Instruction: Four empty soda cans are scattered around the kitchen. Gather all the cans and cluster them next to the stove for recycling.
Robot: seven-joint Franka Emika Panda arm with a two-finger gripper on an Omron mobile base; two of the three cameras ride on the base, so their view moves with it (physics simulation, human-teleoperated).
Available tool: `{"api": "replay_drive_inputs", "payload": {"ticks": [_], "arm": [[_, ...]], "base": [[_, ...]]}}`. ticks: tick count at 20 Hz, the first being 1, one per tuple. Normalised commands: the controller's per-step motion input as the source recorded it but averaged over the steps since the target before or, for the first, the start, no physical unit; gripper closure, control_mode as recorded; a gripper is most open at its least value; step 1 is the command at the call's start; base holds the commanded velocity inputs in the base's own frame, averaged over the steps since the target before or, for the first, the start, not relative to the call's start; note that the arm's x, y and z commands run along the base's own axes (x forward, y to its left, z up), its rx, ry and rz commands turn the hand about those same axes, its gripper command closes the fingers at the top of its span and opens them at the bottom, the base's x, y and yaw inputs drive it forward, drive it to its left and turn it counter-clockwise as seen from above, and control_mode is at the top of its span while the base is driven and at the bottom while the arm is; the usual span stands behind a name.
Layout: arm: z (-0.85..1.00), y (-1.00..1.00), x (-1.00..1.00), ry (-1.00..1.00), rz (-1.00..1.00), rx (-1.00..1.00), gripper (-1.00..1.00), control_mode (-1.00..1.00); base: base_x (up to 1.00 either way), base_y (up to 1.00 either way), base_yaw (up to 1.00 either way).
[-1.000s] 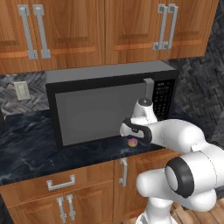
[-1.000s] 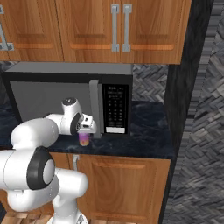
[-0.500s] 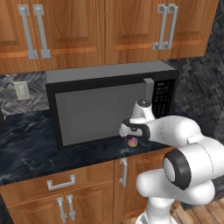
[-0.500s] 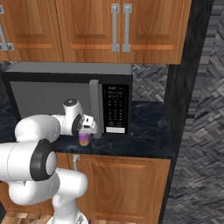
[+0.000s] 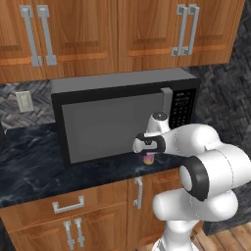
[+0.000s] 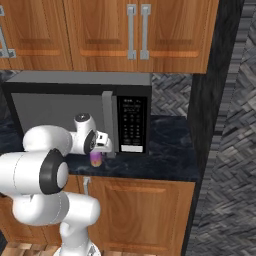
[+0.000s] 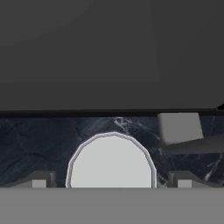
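Observation:
A pale pink-purple soda can [image 5: 148, 159] stands upright on the black countertop [image 5: 34, 166], right in front of the microwave's door. From the other side the can [image 6: 95, 159] shows just under my hand. My gripper [image 5: 149, 151] hangs directly over it, pointing down. In the hand view the can's silver top [image 7: 111, 159] sits centred between my two fingertips [image 7: 39, 181], which stand wide apart on either side without touching it. The gripper [image 7: 111, 183] is open. The stove is out of view.
A black-and-grey microwave [image 5: 112, 117] stands close behind the can, its keypad [image 6: 132, 125] to the right. Wooden upper cabinets [image 5: 122, 34] hang above. A dark wall column [image 6: 210, 125] bounds the counter's right end. Drawers and doors [image 5: 68, 215] lie below.
My hand has stayed over the can and sunk slightly toward it. The elbow has swung a little. The can has not moved and the jaws stay wide.

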Motion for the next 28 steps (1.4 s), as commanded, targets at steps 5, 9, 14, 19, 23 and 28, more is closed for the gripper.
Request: {"api": "replay_drive_inputs", "payload": {"ticks": [5, 9, 14, 19, 23, 28], "arm": [[-0.09, 0.00, 0.10, 0.00, 0.00, 0.00, -1.00, -1.00], [-0.09, 0.00, 0.06, 0.00, 0.00, 0.00, -1.00, -1.00], [-0.07, 0.00, 0.02, 0.00, 0.00, 0.00, -1.00, -1.00], [-0.08, 0.00, 0.04, 0.00, 0.00, 0.00, -1.00, -1.00], [-0.04, 0.04, 0.00, 0.00, 0.00, -0.02, 1.00, -1.00], [-0.04, 0.02, 0.00, 0.00, 0.00, -0.02, 1.00, -1.00]], "base": [[0.00, 0.00, 0.00], [0.00, 0.00, 0.00], [0.00, 0.00, 0.00], [0.00, 0.00, 0.00], [0.00, 0.00, 0.00], [0.00, 0.00, 0.00]]}}
